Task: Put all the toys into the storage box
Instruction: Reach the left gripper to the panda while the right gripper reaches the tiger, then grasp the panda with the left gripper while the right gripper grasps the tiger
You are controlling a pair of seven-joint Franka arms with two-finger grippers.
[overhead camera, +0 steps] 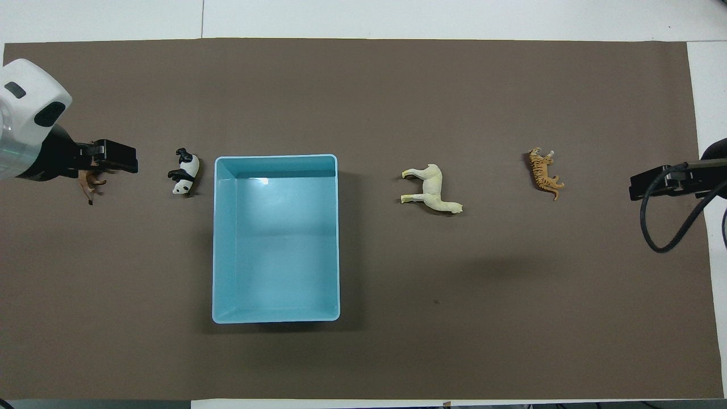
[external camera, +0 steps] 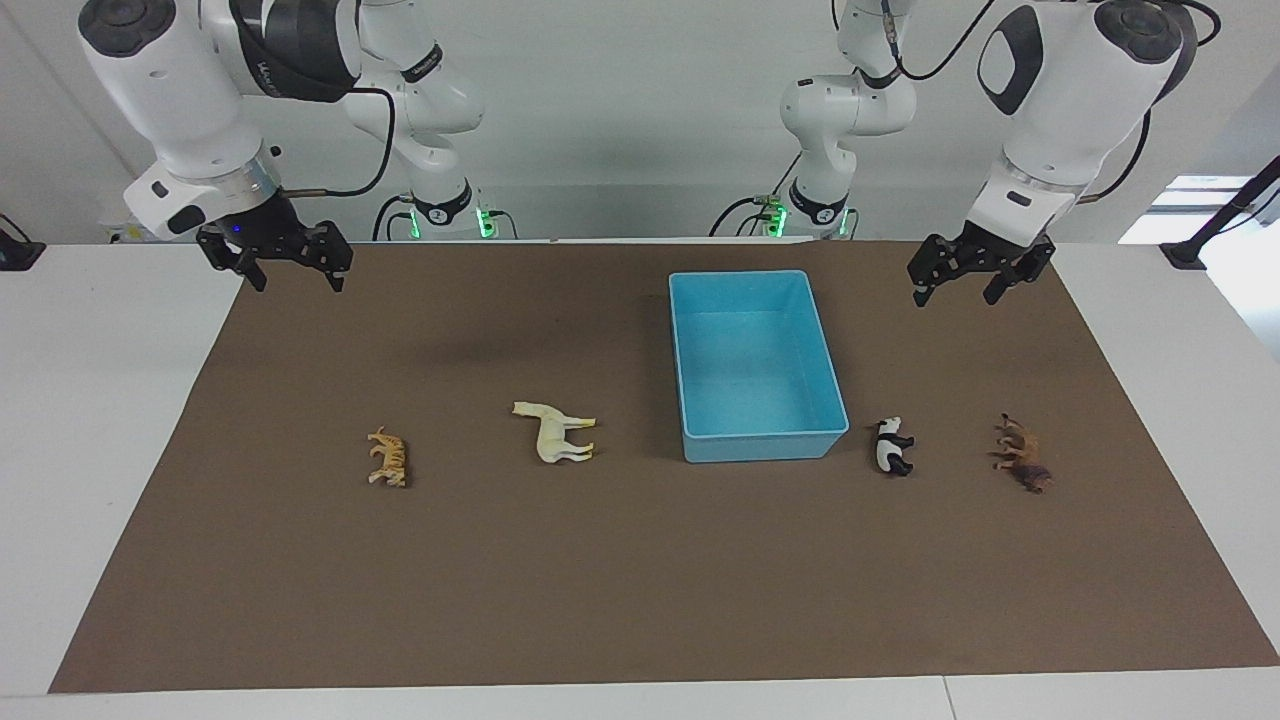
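Four toys lie on the brown mat in a row. The orange tiger [external camera: 388,458] [overhead camera: 545,173] and the cream horse [external camera: 555,432] [overhead camera: 431,190] lie toward the right arm's end. The panda [external camera: 890,446] [overhead camera: 184,171] lies beside the light blue storage box [external camera: 765,444] [overhead camera: 275,157], which is empty. The brown lion [external camera: 1022,466] [overhead camera: 91,186] lies toward the left arm's end. My left gripper [external camera: 957,292] [overhead camera: 116,157] is open and raised over the mat, and partly covers the lion in the overhead view. My right gripper [external camera: 295,278] [overhead camera: 644,184] is open, raised and waiting.
The brown mat [external camera: 640,580] covers most of the white table [external camera: 100,400]. A black cable [overhead camera: 664,227] hangs from the right arm near the mat's edge at that arm's end.
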